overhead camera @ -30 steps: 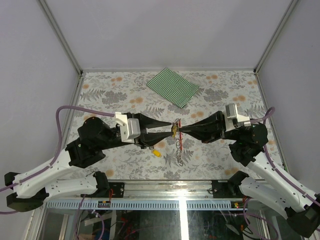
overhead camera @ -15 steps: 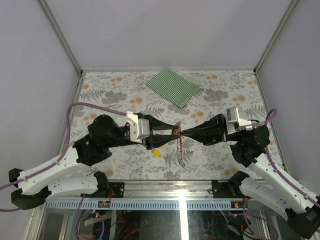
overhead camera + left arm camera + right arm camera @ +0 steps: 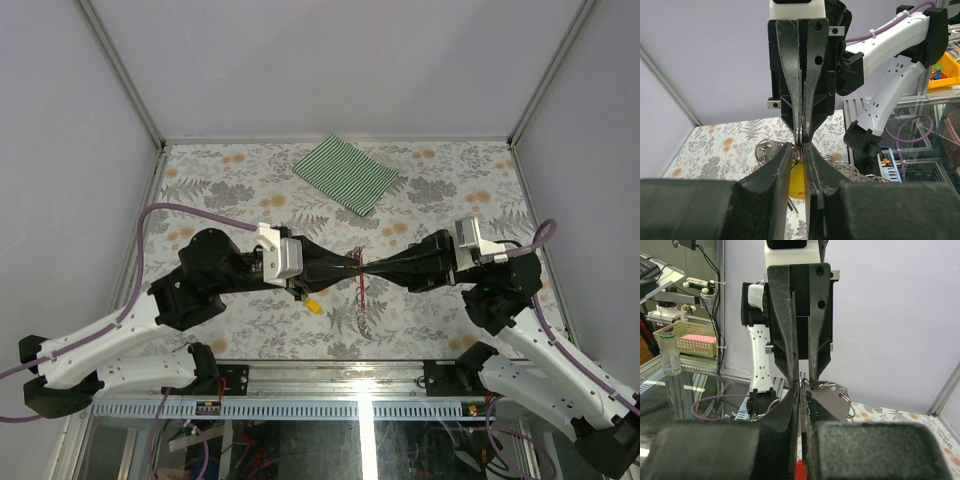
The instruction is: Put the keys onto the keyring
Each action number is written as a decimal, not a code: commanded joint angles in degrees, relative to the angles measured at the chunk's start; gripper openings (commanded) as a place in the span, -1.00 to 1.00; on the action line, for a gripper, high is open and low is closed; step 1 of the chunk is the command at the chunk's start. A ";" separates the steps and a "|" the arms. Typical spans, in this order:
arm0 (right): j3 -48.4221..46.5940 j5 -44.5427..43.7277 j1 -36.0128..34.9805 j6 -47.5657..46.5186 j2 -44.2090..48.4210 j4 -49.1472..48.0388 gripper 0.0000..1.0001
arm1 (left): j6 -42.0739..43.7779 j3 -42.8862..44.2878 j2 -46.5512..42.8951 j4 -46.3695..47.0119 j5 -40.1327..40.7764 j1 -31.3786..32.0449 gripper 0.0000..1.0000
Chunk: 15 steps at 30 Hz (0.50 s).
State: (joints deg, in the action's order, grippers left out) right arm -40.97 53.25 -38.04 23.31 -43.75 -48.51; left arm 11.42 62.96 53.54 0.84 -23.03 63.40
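Observation:
My two grippers meet tip to tip above the middle of the table. The right gripper (image 3: pixel 370 266) is shut on the keyring (image 3: pixel 360 292), whose red strap and silver chain hang below it. In the right wrist view the fingers (image 3: pixel 794 405) are pressed together, with red strap (image 3: pixel 800 472) under them. My left gripper (image 3: pixel 799 146) has its jaws drawn close on a yellow key (image 3: pixel 797 180) and its small ring. The key's shaft hangs down beneath. A second yellow key (image 3: pixel 313 306) lies on the table below the left fingers. No green key is visible.
A green striped cloth (image 3: pixel 346 172) lies at the back centre of the flowered table (image 3: pixel 210 190). A silver disc with loose rings (image 3: pixel 832 400) hangs beside the fingertips. Metal frame posts stand at the table's corners.
The left arm has swung right and nearer, bringing its tips against the right gripper's. Both tips have sunk slightly toward the near edge. The left jaws have narrowed.

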 commanded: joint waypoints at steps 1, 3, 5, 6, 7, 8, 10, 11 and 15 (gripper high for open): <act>-1.94 0.10 -0.45 -0.54 0.89 -2.79 -1.00 | 0.19 1.74 1.03 1.51 -1.41 0.32 -0.72; -1.85 0.25 -0.39 -0.55 0.92 -2.74 -1.00 | 0.17 1.77 0.93 1.57 -1.66 0.34 -0.78; -1.52 0.29 -0.45 -0.55 0.94 -2.64 -1.00 | 0.11 2.00 0.95 1.46 -2.07 0.41 -0.94; -1.38 0.28 -0.41 -0.67 0.97 -2.60 -1.00 | 0.10 2.32 1.04 1.07 -2.15 0.35 -0.99; -1.31 0.27 -0.45 -0.94 1.16 -2.22 -1.00 | 0.48 2.78 1.11 0.20 -2.18 0.33 -1.00; -1.43 0.31 -0.45 -1.85 1.46 -1.09 -0.97 | 0.83 3.54 1.23 -1.03 -2.15 0.34 -1.00; -2.30 -0.08 -0.41 -5.42 2.86 4.08 -0.78 | 2.15 5.66 1.72 -6.03 -2.11 0.35 -1.00; -3.04 -0.34 -0.44 -8.25 3.75 9.70 -0.65 | 2.89 6.86 2.14 -8.66 -2.04 0.37 -1.00; -6.49 -2.73 -0.45 -21.34 7.88 27.78 -0.39 | 6.26 13.38 4.53 -20.89 -0.96 0.37 -1.00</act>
State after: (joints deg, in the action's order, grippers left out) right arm -42.28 52.97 -38.11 14.81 -39.57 -36.62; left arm 13.50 69.76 56.58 -9.63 -24.64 63.40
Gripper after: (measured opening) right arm 0.274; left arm 0.020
